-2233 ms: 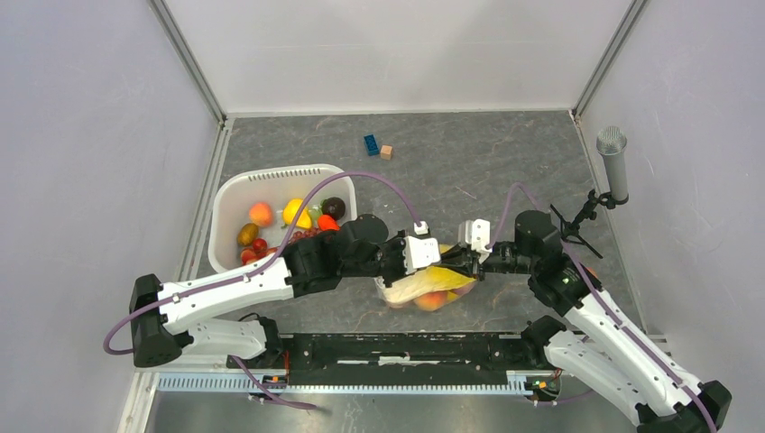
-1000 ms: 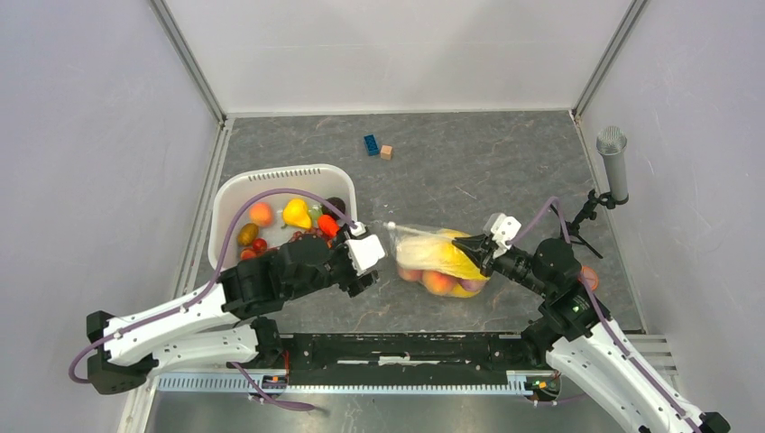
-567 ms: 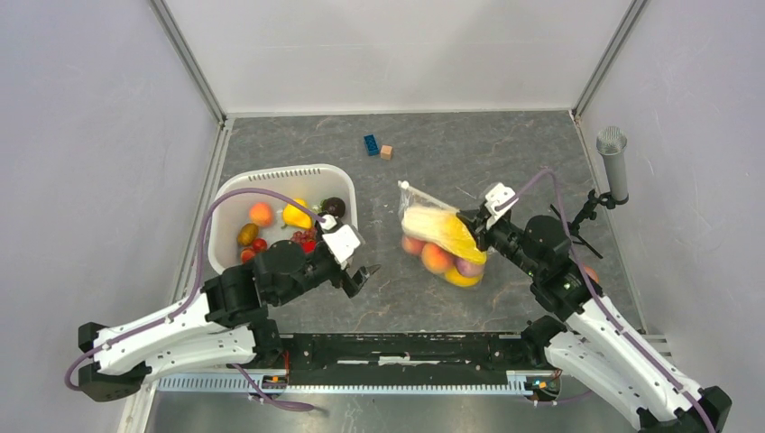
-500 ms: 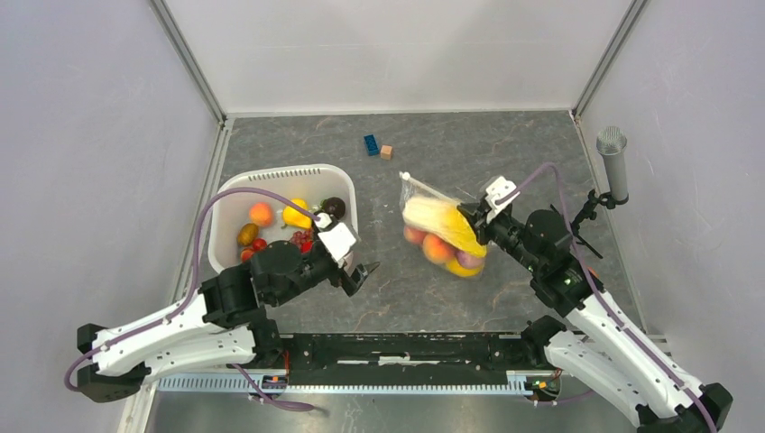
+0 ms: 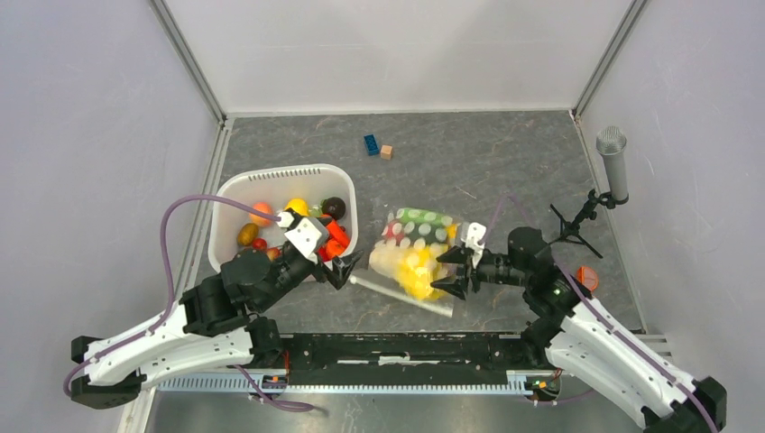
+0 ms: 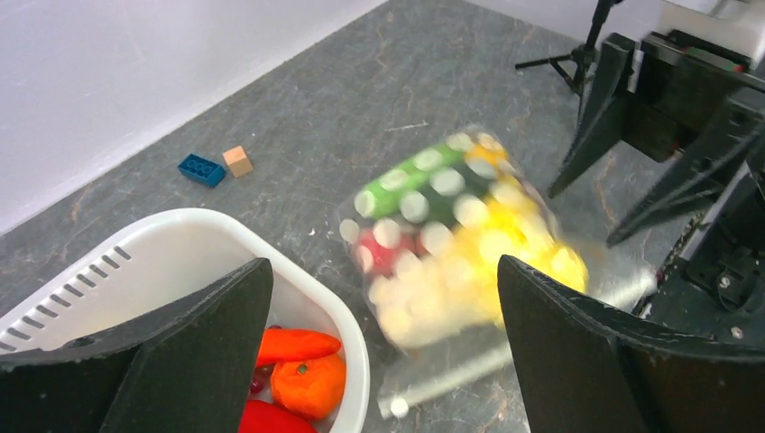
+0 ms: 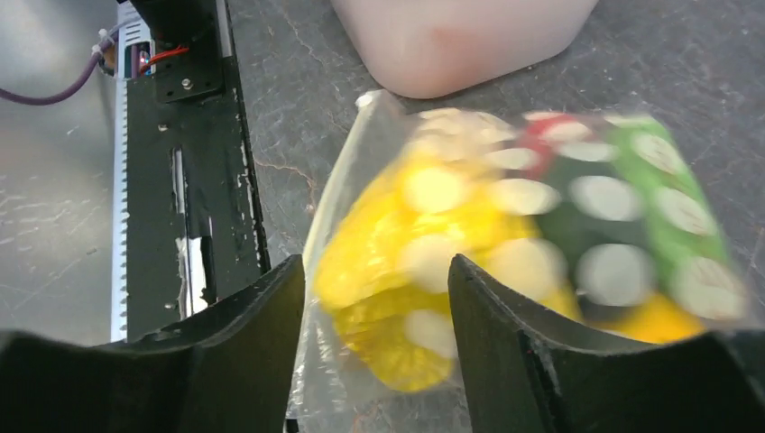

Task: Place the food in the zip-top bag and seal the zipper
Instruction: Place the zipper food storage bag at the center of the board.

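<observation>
Falling toward the tabletop [image 5: 505,171] beside the white basket [image 5: 271,174], dotted zip-top bag [image 5: 420,236] holding yellow, green and red food [image 5: 410,265], right fingers [image 7: 541,361] spread wide beside it, left fingers [image 6: 586,361] spread too, both empty.

The grey, marbled table [image 5: 505,162] carries a white plastic basket [image 5: 271,174] by its left edge, and a blue brick [image 5: 371,144] with a small wooden cube [image 5: 386,152] just beside it, near the middle of the far edge. The dotted zip-top bag [image 5: 415,253] of food is falling around the middle, nearer the near edge, its mouth strip toward that edge. A microphone stand [image 5: 577,221] stands by the right edge.
</observation>
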Controlling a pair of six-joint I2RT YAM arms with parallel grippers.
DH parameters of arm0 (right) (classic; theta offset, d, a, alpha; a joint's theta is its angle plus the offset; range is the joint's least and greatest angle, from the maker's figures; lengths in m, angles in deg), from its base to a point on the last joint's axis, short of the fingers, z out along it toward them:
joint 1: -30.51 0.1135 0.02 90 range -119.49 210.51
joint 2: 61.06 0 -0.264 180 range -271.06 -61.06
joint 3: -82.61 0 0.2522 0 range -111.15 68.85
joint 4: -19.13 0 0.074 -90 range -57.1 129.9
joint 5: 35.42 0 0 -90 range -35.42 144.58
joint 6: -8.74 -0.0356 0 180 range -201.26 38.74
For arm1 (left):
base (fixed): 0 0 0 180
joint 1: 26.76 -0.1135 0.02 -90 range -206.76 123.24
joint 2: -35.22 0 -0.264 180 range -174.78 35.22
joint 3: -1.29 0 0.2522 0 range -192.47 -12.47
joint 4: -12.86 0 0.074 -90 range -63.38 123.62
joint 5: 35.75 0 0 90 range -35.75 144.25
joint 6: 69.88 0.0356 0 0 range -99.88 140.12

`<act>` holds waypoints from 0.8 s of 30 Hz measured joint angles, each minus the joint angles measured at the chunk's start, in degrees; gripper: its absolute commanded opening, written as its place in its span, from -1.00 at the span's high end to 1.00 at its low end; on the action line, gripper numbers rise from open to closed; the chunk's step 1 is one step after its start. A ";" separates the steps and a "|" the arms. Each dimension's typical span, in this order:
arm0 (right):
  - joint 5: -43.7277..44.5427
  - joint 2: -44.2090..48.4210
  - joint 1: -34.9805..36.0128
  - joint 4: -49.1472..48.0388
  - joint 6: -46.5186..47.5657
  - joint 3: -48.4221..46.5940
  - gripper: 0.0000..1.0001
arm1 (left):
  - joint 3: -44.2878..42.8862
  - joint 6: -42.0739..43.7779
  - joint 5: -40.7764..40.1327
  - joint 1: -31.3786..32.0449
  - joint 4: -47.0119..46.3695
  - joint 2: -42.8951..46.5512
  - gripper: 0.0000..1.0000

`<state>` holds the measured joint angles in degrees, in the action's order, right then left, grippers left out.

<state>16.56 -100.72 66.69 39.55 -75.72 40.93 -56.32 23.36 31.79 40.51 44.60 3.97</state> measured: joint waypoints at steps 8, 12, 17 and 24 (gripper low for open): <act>10.47 12.66 0.17 -6.54 -5.14 2.34 -0.16 | 0.00 -0.13 -1.40 0.00 -0.83 0.55 -1.00; 12.41 3.91 0.15 -12.31 -10.97 2.89 -0.09 | 0.00 -1.40 -1.46 0.00 -0.55 0.55 -1.00; 13.88 -6.23 0.98 -14.58 -16.79 7.06 -0.16 | 0.02 -2.82 -2.38 0.00 -0.31 -0.07 -1.00; 23.78 -3.91 1.60 -12.90 -18.32 8.07 -0.43 | -0.02 -4.22 -6.60 -0.11 2.23 -4.94 -1.00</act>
<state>40.34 -104.63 68.29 26.66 -94.04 48.99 -56.35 19.15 25.19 40.40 46.83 -0.97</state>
